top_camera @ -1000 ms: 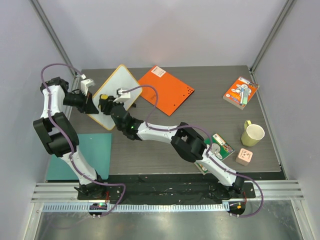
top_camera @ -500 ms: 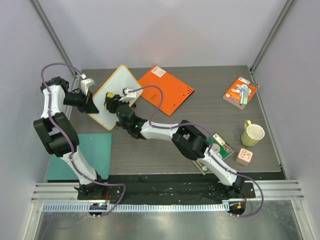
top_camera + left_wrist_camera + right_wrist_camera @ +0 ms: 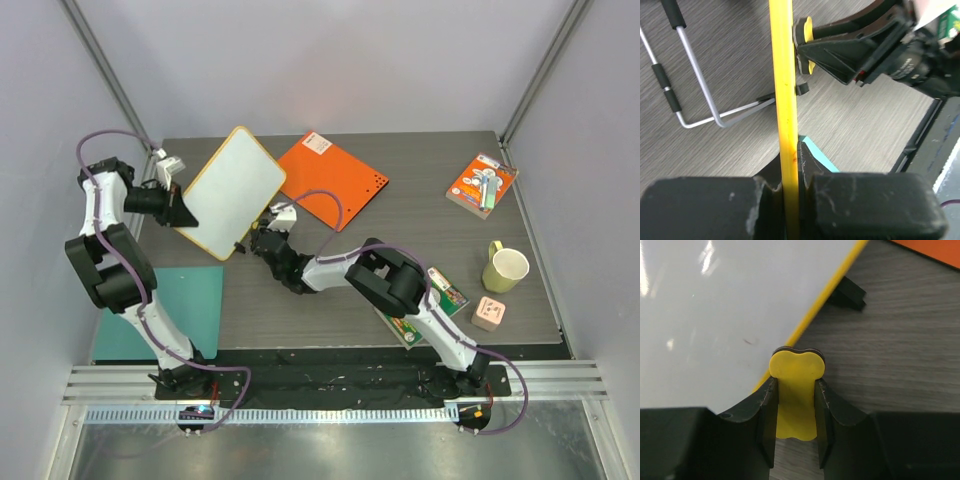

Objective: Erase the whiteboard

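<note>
The whiteboard (image 3: 235, 190) is lifted and tilted at the back left of the table, white with a thin yellow rim. Its face looks almost blank; in the right wrist view only one faint mark (image 3: 747, 341) shows on it. My left gripper (image 3: 183, 208) is shut on the board's left edge, and the yellow rim (image 3: 785, 100) runs up between its jaws (image 3: 790, 165). My right gripper (image 3: 255, 240) is shut on a yellow eraser (image 3: 796, 370), just off the board's lower right rim and over the table.
An orange board (image 3: 333, 180) lies right of the whiteboard, and a teal sheet (image 3: 190, 300) lies at the near left. A bent metal rod (image 3: 695, 85) sits behind the board. On the right are a yellow mug (image 3: 505, 268), a pink cube (image 3: 488, 313) and an orange packet (image 3: 481, 184).
My right gripper has slid the eraser down and to the right, off the board's face to just past its lower rim. The left gripper has kept its hold on the board.
</note>
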